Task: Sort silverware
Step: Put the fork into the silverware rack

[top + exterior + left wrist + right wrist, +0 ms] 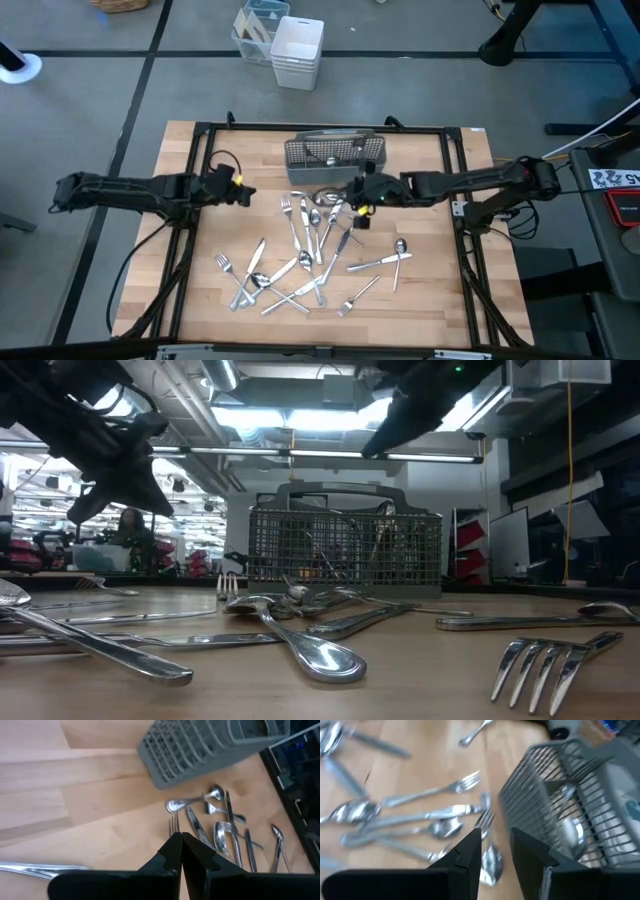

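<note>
Several forks, spoons and knives, the silverware [300, 262], lie loose in a heap on the wooden table, near its middle and front. The grey mesh caddy [335, 155] stands at the far middle, with some pieces upright inside [330, 545]. My left gripper [248, 193] hangs shut and empty above the table, left of the heap; its closed tips [181, 839] point toward the silverware [225, 827] and the caddy [200, 750]. My right gripper [350, 197] hovers open over the heap's far end, just in front of the caddy [570, 795], with nothing between its fingers [496, 840].
A black frame [200, 130] borders the table. Behind the table stand a white bin [297, 52] and a clear container [258, 30]. One spoon and a fork [385, 262] lie apart toward the right. Bare wood [225, 235] shows below my left gripper.
</note>
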Tool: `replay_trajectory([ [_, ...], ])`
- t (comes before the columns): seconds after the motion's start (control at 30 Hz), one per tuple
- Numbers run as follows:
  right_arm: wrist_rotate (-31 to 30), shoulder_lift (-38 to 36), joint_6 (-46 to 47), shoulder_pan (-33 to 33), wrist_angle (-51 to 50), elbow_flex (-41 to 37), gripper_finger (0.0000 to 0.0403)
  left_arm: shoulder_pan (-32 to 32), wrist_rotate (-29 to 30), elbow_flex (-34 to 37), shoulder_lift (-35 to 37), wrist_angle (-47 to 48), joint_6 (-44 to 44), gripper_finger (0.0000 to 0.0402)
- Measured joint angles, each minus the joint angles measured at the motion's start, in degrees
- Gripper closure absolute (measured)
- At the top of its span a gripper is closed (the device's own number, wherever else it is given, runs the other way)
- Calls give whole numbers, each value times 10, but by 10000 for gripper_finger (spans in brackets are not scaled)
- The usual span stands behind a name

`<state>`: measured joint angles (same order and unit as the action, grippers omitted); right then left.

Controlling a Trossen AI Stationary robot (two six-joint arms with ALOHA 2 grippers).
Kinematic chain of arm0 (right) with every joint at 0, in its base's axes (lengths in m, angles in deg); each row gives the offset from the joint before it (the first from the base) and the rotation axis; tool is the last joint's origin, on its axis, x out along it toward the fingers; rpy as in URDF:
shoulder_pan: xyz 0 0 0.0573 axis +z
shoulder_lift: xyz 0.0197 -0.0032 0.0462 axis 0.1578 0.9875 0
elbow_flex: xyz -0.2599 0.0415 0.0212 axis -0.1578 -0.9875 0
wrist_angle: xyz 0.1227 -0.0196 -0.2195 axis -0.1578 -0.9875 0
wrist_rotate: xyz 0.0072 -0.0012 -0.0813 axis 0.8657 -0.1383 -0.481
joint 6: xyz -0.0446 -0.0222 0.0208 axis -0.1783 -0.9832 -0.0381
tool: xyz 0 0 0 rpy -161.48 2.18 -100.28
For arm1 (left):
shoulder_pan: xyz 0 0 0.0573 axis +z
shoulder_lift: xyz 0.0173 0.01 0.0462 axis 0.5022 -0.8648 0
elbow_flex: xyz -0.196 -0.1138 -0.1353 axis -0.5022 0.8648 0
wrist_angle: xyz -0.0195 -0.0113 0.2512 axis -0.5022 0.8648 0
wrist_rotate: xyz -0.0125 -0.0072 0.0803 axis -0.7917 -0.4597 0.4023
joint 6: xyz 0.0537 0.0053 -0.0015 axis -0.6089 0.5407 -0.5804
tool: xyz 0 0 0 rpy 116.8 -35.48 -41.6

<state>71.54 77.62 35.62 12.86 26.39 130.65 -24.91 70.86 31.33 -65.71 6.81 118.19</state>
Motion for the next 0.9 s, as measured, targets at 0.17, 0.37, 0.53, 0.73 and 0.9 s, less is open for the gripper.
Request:
replay_trajectory([
  [0.17, 1, 0, 40, 32, -89, 0, 297, 32, -1, 0, -1, 57, 51, 398],
  [0.37, 1, 0, 53, 57, -149, 0, 297, 93, -15, 0, -1, 177, 129, 398],
  [0.53, 1, 0, 53, 61, -155, 0, 297, 134, -58, 0, -1, 196, 150, 398],
  [0.73, 1, 0, 53, 60, -161, 0, 297, 189, -64, 0, -1, 196, 112, 398],
  [0.9, 1, 0, 53, 60, -176, 0, 297, 246, -92, 0, -1, 214, 55, 398],
])
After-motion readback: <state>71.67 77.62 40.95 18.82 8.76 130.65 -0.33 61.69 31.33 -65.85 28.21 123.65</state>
